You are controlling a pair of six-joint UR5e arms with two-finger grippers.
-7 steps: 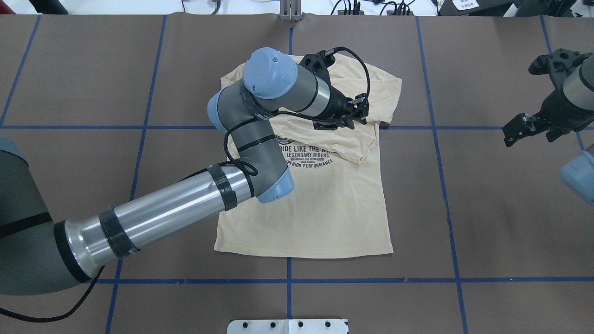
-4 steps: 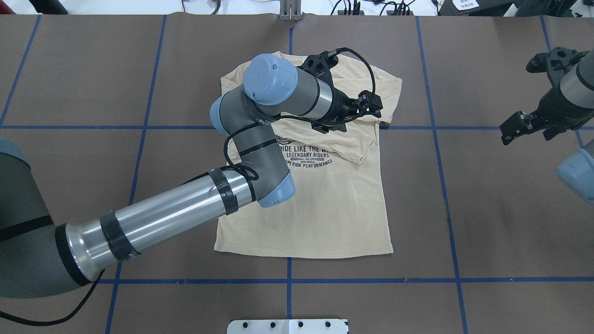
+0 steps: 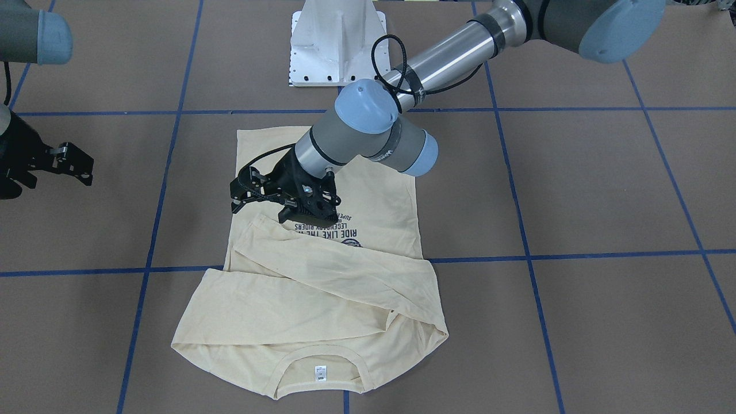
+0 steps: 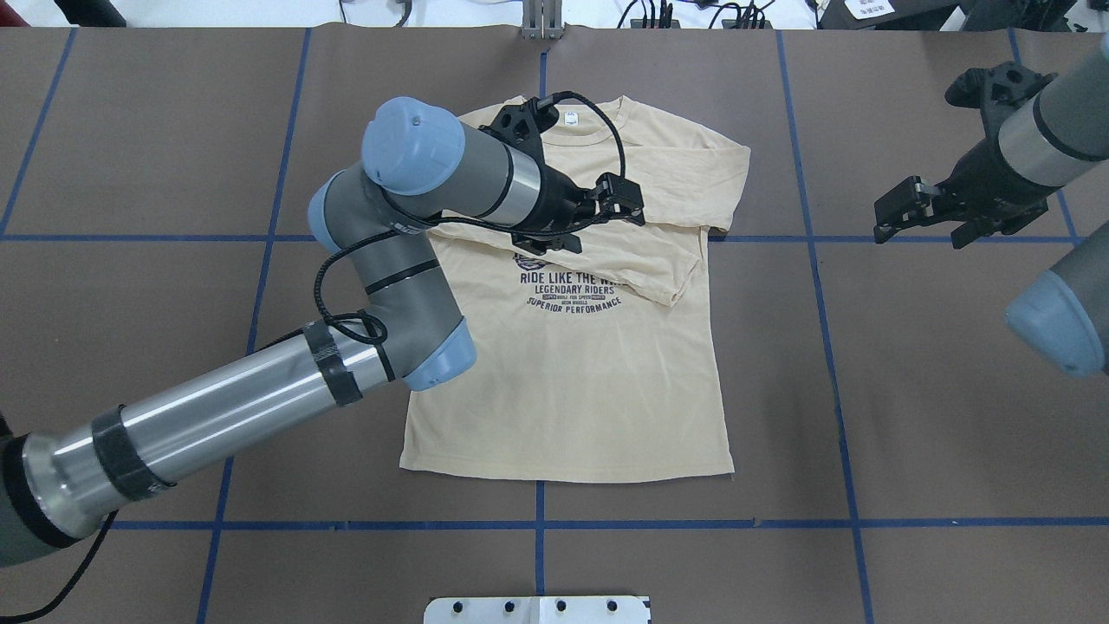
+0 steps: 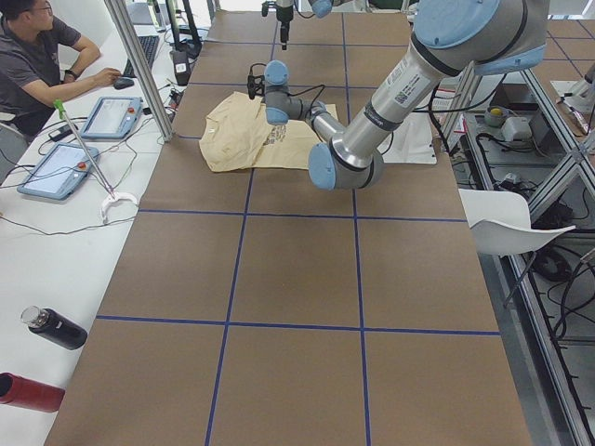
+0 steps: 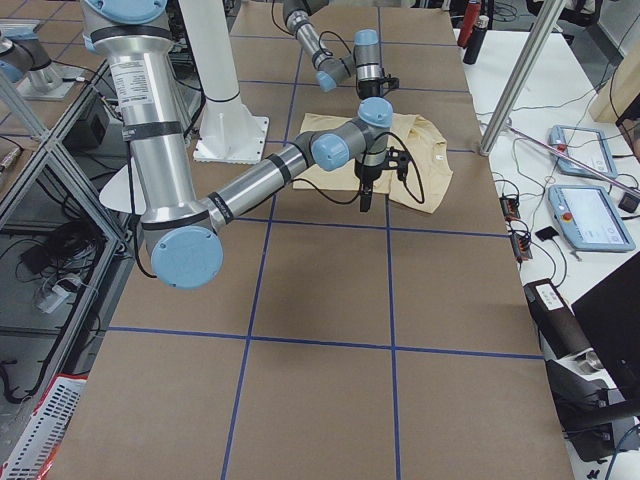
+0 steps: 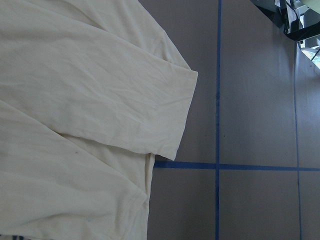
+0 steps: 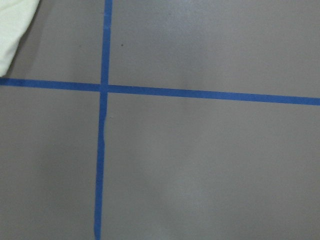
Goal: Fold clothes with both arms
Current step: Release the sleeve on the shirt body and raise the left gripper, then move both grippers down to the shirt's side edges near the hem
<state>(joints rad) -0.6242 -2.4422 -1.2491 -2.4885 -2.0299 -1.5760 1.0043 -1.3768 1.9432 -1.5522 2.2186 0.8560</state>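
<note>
The cream-yellow T-shirt [image 4: 589, 381] lies flat on the brown table, print [image 4: 572, 290] up and collar with its white neck label [image 4: 569, 119] at the far side. One long sleeve [image 4: 641, 260] is folded across the chest. My left gripper [image 4: 622, 201] hovers well above the chest by that sleeve, open and empty; it also shows in the front view [image 3: 244, 192]. Its wrist view shows the shirt's fabric [image 7: 75, 100] and bare table. My right gripper [image 4: 901, 212] is open and empty, above bare table right of the shirt.
The white pedestal base [image 4: 537, 609] stands at the near table edge. Blue tape lines [image 4: 832, 364] grid the brown table. In the exterior left view an operator [image 5: 37, 56] sits by tablets, and bottles [image 5: 56, 328] lie beside the table.
My left gripper has pulled back leftward from the shirt's right shoulder to over the chest, with the sleeve left lying there. My right gripper has moved left toward the shirt.
</note>
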